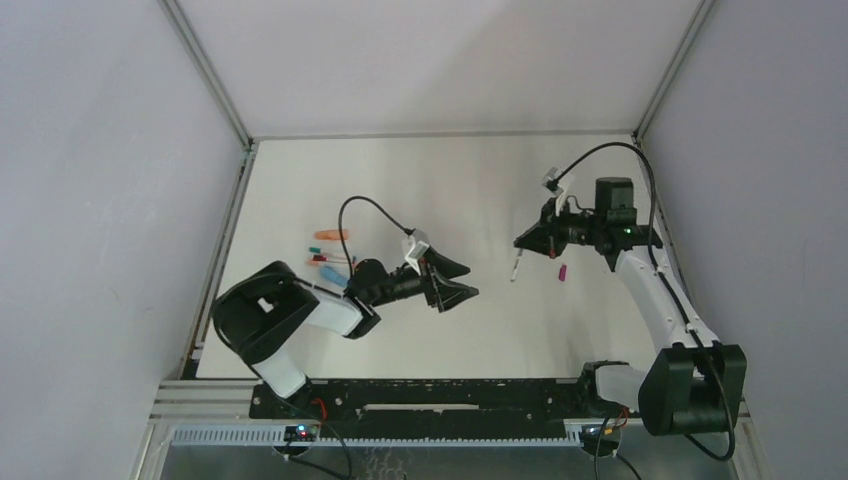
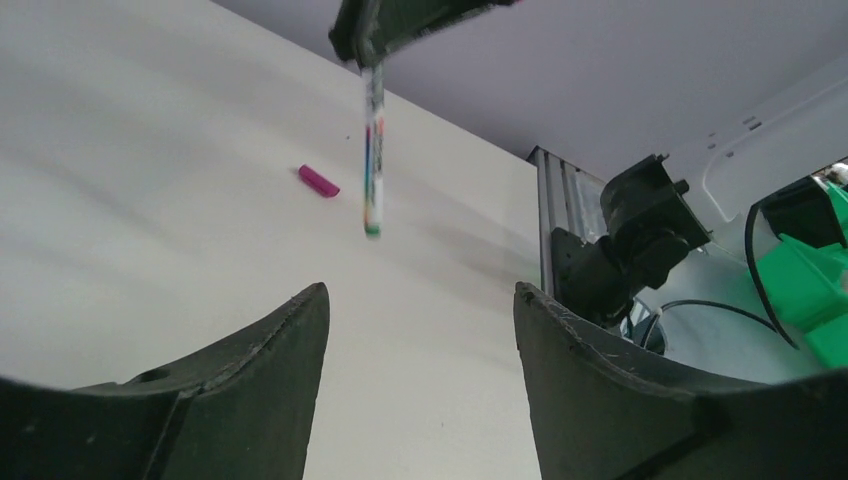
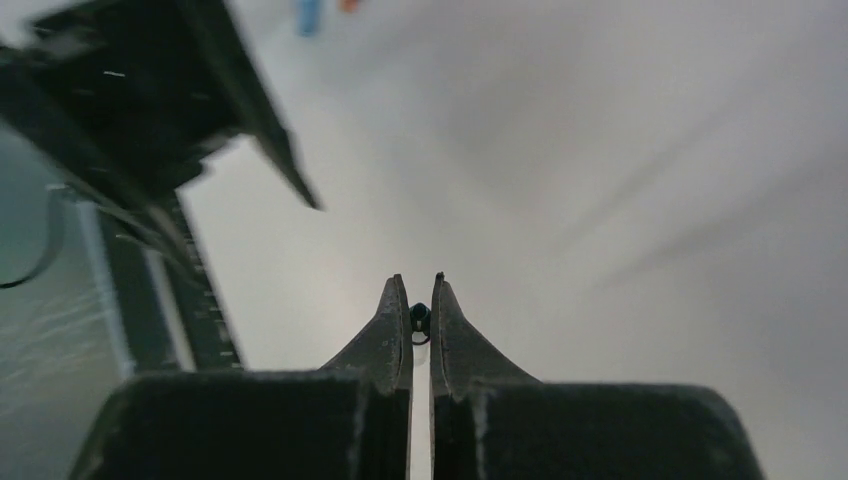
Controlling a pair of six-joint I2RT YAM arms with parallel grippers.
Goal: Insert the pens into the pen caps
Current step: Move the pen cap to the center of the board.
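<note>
Right gripper (image 1: 520, 241) is pinching a pen (image 1: 515, 266) right of centre, left gripper (image 1: 469, 280) is gaping empty, probably taking the pen next.

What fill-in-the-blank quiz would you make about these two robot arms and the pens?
1. The right gripper is shut on a pen that hangs pointing ____.
2. The left gripper is ____ and holds nothing.
3. The cap lying on the table near the held pen is coloured ____.
Missing words: down; open; magenta.
</note>
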